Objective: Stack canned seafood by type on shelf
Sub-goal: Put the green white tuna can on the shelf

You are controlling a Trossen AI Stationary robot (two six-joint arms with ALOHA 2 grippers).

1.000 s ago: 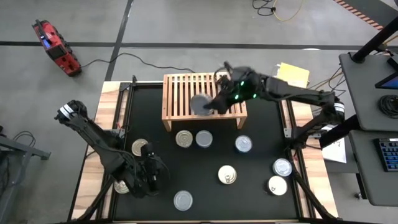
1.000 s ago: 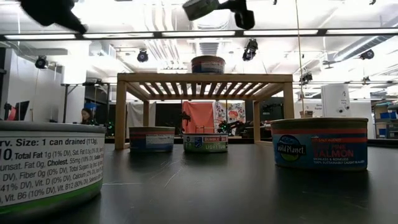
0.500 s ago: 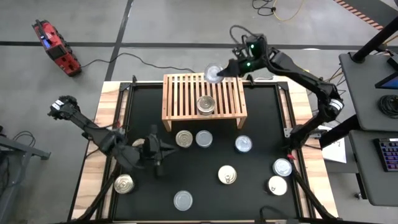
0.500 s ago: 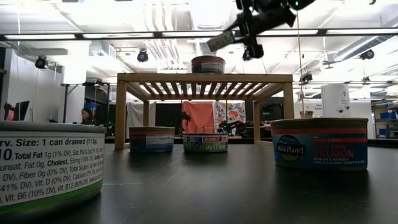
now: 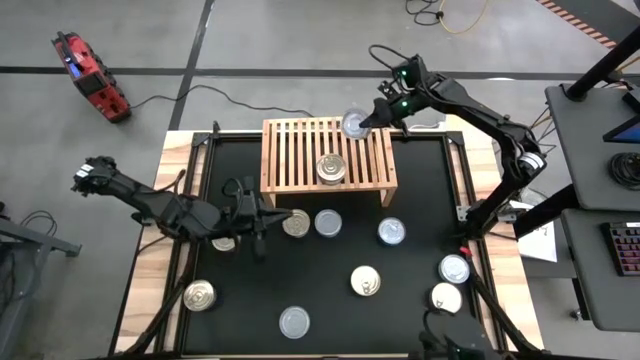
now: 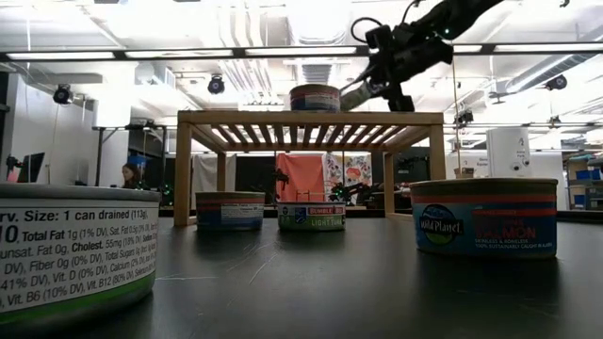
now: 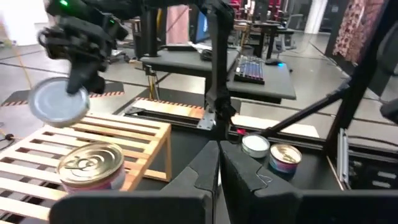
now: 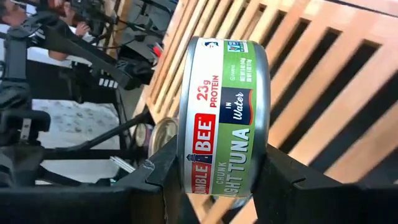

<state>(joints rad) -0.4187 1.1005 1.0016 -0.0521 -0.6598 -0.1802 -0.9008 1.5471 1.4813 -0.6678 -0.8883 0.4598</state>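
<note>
Swinging back over the slatted light-wood shelf (image 5: 328,155), the right gripper (image 5: 362,123) clamps a green-labelled tuna tin (image 5: 353,124) above its far edge; closed, empty left gripper (image 5: 256,215) waits.

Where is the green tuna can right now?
The green tuna can is in the right gripper, up in the air over the back right part of the wooden shelf, behind the can already sitting on top.
</note>
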